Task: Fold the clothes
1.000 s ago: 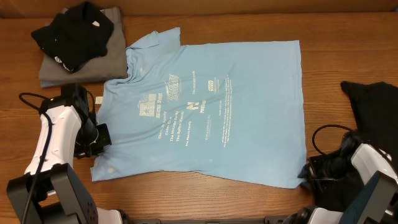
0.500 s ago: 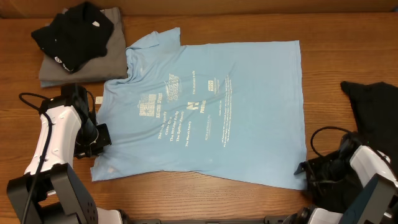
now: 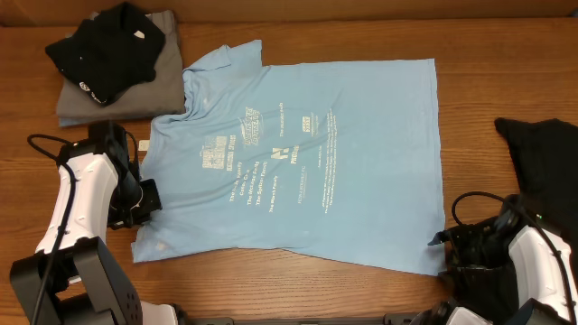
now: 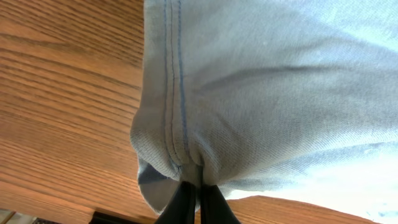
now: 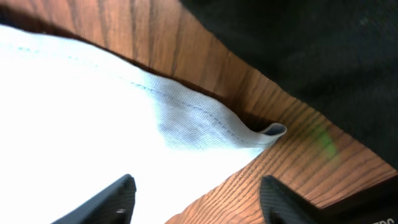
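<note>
The light blue T-shirt (image 3: 298,153) lies spread flat on the wooden table, its printed lettering facing up. My left gripper (image 3: 144,203) is at the shirt's left edge, shut on a bunched fold of the stitched hem (image 4: 177,124); in the left wrist view the gripper (image 4: 198,193) has its black jaws pressed together on the fabric. My right gripper (image 3: 441,242) is at the shirt's near right corner. In the right wrist view the gripper (image 5: 199,202) is open, and the curled shirt corner (image 5: 261,134) lies on the table just ahead of it, held by nothing.
A plain black garment (image 3: 542,153) lies crumpled at the right edge, close behind the right arm, and fills the upper right of the right wrist view (image 5: 298,50). At the back left another black garment (image 3: 104,45) rests on a folded grey one (image 3: 158,86).
The right gripper's jaws have spread apart and the arm has drawn back slightly toward the front right. The shirt corner stays on the table. The left gripper and shirt have not moved.
</note>
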Available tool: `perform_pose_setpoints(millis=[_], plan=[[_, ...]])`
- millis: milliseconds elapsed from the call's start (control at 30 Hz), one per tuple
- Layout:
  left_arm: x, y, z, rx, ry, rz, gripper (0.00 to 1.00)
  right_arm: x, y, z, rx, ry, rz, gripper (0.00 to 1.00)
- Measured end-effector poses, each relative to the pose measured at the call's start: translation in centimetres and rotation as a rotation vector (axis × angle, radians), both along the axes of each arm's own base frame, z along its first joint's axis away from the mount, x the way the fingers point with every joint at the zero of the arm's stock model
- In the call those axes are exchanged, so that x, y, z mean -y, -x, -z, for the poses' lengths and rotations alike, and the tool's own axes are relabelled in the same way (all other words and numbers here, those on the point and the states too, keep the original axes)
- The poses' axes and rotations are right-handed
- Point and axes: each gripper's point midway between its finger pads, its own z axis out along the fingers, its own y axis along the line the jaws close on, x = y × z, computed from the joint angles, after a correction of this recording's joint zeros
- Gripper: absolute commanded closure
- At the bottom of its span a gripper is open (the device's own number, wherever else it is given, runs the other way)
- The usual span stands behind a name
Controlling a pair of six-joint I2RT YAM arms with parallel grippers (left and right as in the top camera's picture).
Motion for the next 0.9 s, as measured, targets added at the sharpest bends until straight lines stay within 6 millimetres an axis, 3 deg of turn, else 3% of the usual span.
perform_pose_setpoints(millis=[133, 400, 500, 567, 633, 900], plan=[[0.0, -0.1, 0.0, 0.002, 0.0, 0.0, 0.96, 0.0, 0.2, 0.0, -0.013, 0.0, 0.017, 0.58], [0.0, -0.1, 0.0, 0.005, -0.001, 0.0, 0.96, -0.6, 1.6, 1.7, -0.058, 0.0, 0.047, 0.62], [0.0, -0.1, 0.0, 0.005, -0.001, 0.0, 0.96, -1.1, 2.6, 2.5, -0.085, -0.008, 0.06, 0.62], [0.0, -0.1, 0.0, 0.005, -0.001, 0.0, 0.96, -1.0, 2.4, 2.8, -0.075, -0.002, 0.072, 0.54], [0.0, -0.1, 0.0, 0.006, 0.0, 0.0, 0.96, -0.9, 2.1, 2.8, -0.062, 0.001, 0.08, 0.53], [0.0, -0.1, 0.0, 0.006, 0.003, 0.0, 0.96, -0.6, 2.0, 2.9, -0.075, 0.017, 0.115, 0.73]])
